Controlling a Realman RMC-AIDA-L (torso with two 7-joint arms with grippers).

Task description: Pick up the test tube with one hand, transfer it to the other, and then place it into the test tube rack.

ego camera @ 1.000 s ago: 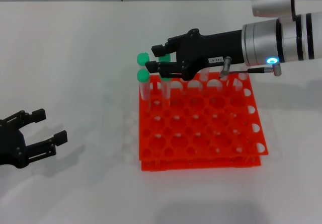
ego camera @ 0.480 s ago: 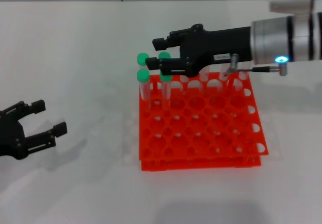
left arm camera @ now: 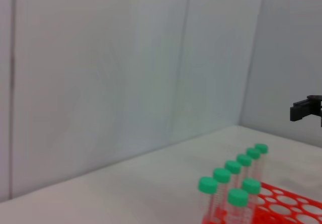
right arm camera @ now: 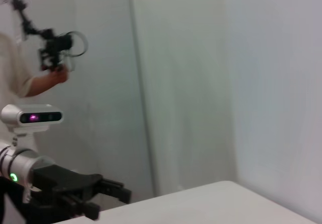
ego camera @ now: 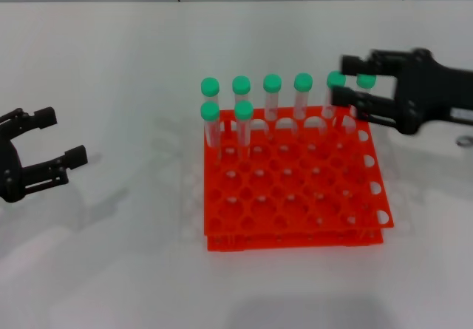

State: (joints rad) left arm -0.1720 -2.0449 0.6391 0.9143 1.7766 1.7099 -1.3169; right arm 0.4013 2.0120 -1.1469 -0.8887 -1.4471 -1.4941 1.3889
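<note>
now right gripper [ego camera: 347,87] open, empty, beside test tube rack [ego camera: 295,188]

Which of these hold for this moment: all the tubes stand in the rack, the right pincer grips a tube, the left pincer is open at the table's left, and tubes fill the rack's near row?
1. All eight green-capped test tubes stand in the orange-red test tube rack. True.
2. The right pincer grips a tube. False: it is open and empty, at the rack's far right corner.
3. The left pincer is open, off to the rack's left. True.
4. Tubes fill the rack's near row. False: they stand in the two far rows; near holes are empty.
</note>
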